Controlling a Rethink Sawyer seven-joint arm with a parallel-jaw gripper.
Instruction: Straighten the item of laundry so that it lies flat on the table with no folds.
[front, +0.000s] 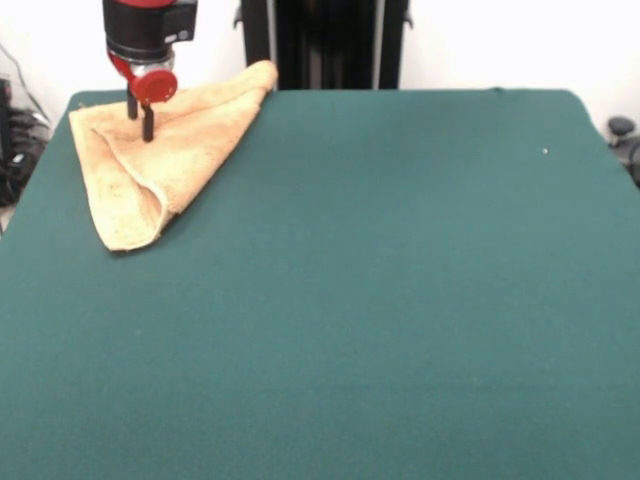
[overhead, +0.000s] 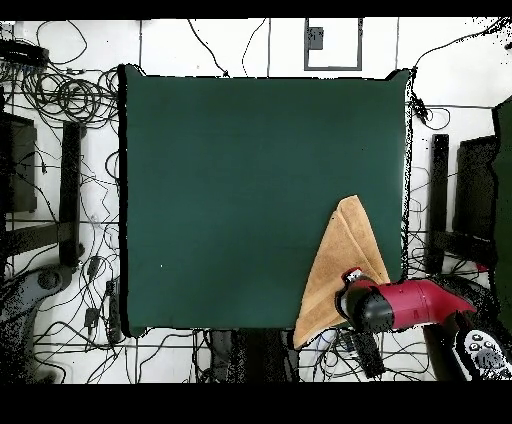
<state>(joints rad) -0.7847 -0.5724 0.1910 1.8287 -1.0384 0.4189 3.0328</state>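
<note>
The item of laundry (front: 165, 160) (overhead: 340, 265) is an orange-tan towel folded over into a rough triangle at one corner of the green table (front: 380, 300) (overhead: 240, 190). One point of it reaches over the table's edge on the robot's side. A doubled fold runs along its side, ending in a rounded tip toward the table's middle. My gripper (front: 140, 128) (overhead: 356, 296) hangs over the towel's wide end, its two black fingers (front: 148, 125) apart and pointing down, tips at or just above the cloth. Nothing shows between them.
Black stands and tangled cables (overhead: 70, 95) surround the table on the floor. A black column (front: 325, 45) rises behind the table's far edge, close to the towel's corner.
</note>
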